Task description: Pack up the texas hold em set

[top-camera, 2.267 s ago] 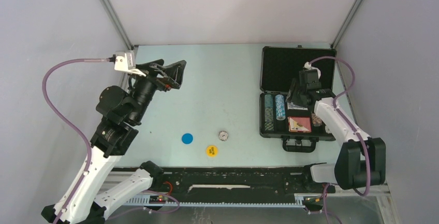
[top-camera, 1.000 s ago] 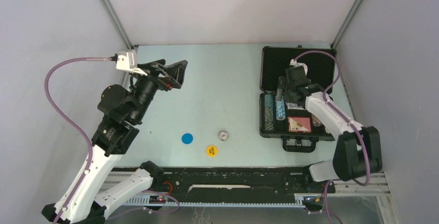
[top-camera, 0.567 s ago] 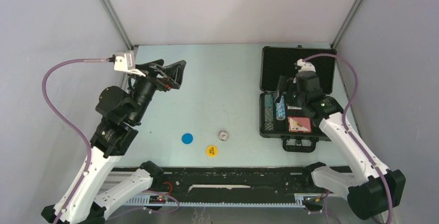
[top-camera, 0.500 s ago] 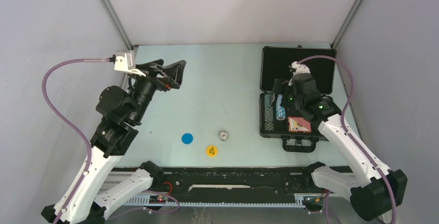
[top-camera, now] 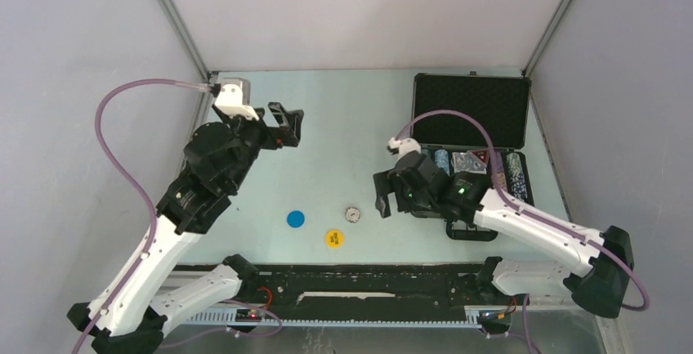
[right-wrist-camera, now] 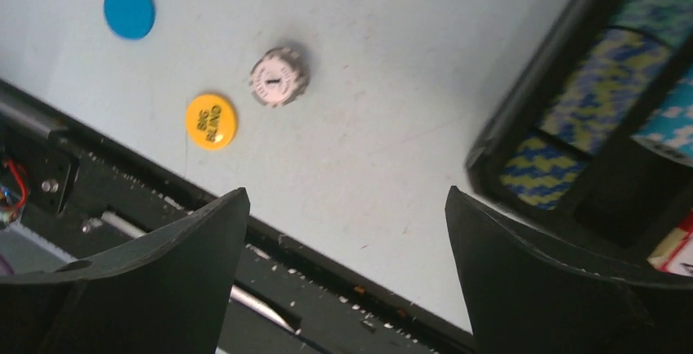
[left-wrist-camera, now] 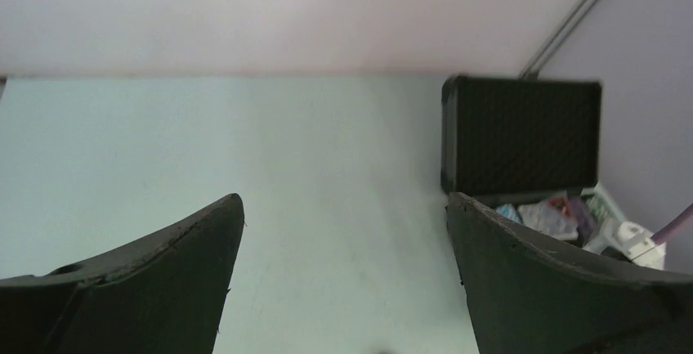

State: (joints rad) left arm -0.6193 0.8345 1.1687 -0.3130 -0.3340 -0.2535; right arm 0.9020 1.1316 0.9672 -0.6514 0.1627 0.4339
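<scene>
On my far left the left gripper (top-camera: 285, 124) hangs high over the back-left part of the tabletop (top-camera: 351, 141), its jaws spread wide with nothing between them; its own camera looks across bare surface toward the case (left-wrist-camera: 521, 133). Moving right, three small pieces lie loose near the front edge: a blue disc (top-camera: 295, 219), then a yellow button (top-camera: 333, 239) that reads BIG BLIND in the right wrist view, then a white round button (top-camera: 352, 214) with a ridged rim. They lie near one another but apart, none touching. Next comes the right gripper (top-camera: 384, 198), above the tabletop between that white button and the case's left wall – jaws fully apart and empty, with the three pieces up and to the left of its view. On the right stands the black case, open, its foam-lined lid laid back toward the far wall. The tray holds striped chip rows (right-wrist-camera: 601, 84) side by side in their slots – blue-and-yellow nearest the left wall, as my right wrist camera sees it.
</scene>
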